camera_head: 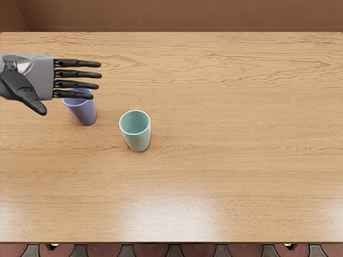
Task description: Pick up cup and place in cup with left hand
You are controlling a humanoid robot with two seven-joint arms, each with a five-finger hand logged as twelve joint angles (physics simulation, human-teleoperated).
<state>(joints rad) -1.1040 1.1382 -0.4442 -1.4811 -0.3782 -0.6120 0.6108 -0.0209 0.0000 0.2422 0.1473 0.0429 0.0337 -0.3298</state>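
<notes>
My left hand (69, 85) reaches in from the picture's left edge with its fingers extended and holding nothing. Its lower fingers cover part of the rim of a purple cup (84, 113), which stands on the table; whether they touch it cannot be told. A light green cup (138, 138) stands upright, mouth up, to the right of the purple one and nearer the front. The two cups are apart. Nothing shows inside the green cup.
Both cups are on a wooden table (230, 134). Its front edge runs along the bottom of the picture, and a brown surface (187, 15) lies beyond its back edge.
</notes>
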